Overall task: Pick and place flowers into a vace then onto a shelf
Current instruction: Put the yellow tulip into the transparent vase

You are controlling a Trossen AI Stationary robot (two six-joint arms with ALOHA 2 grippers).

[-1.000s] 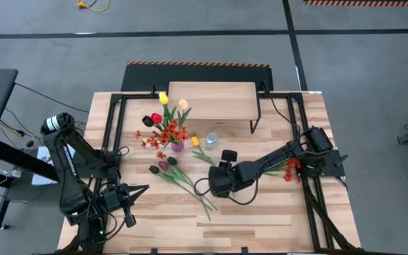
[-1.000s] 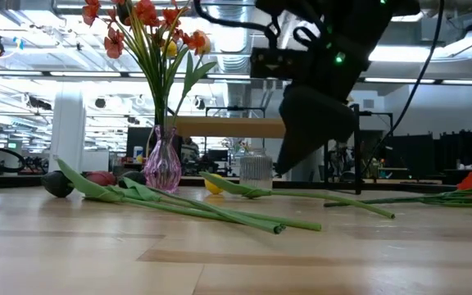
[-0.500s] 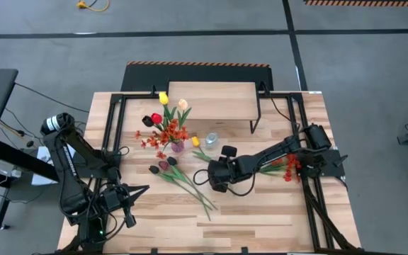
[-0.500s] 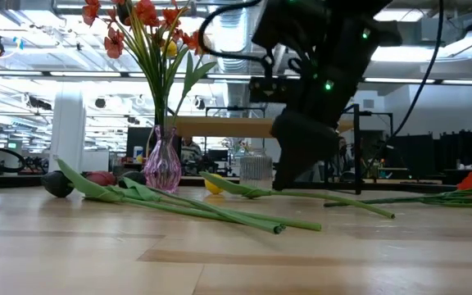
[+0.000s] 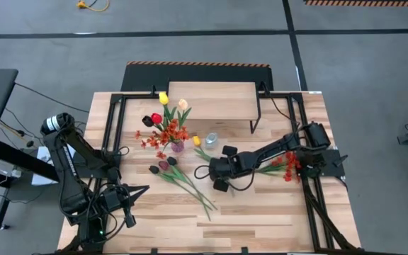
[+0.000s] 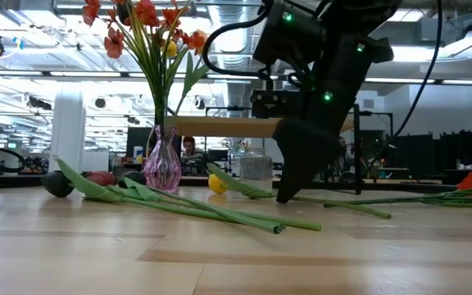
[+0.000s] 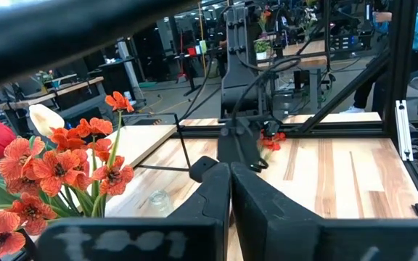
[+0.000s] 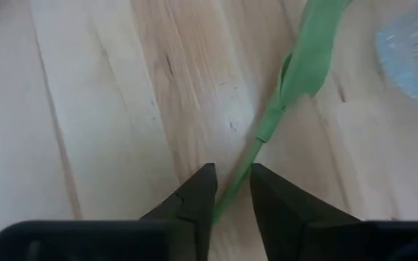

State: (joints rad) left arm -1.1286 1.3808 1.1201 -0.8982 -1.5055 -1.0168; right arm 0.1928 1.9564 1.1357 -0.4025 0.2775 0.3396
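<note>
The right gripper [image 8: 228, 194] is lowered onto the desk [image 5: 261, 212], its fingers closing around the thin green stem of the yellow tulip [image 5: 196, 141] lying beside the purple vase [image 5: 178, 146]. The stem could be pinched off-centre and slip or pivot when lifted. The left gripper [image 7: 230, 190] is held clenched, empty, well apart.

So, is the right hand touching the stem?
Cannot tell. The right wrist view shows the stem running between the right hand's fingers, with no plain contact or gap.
</note>
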